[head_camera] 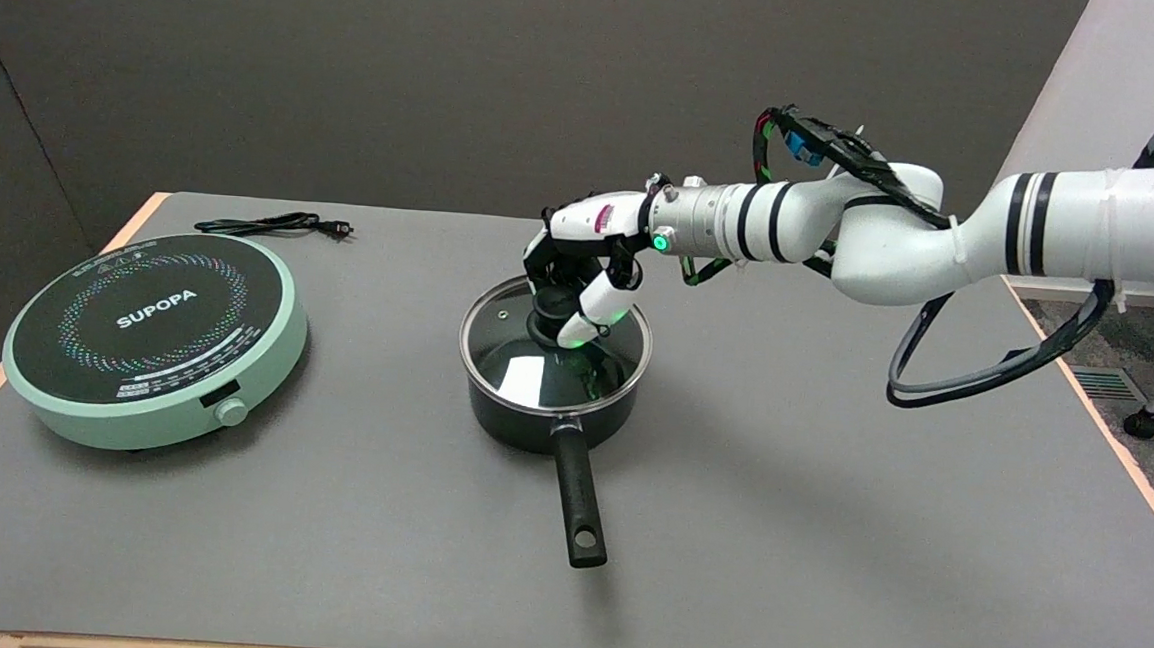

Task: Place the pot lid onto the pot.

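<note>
A black pot [543,422] with a long black handle [578,504] stands in the middle of the grey table. The glass lid [524,366] with a metal rim lies on the pot's rim, slightly tilted. My right hand [577,279] reaches in from the right and grips the lid's black knob [546,314] from above, fingers curled around it. The fingers hide part of the knob.
A mint-green induction cooker [153,338] marked SUPOPA sits at the table's left. Its black power cord [272,224] lies behind it near the far edge. The right arm [943,236] stretches across the table's right side with a cable loop hanging below it.
</note>
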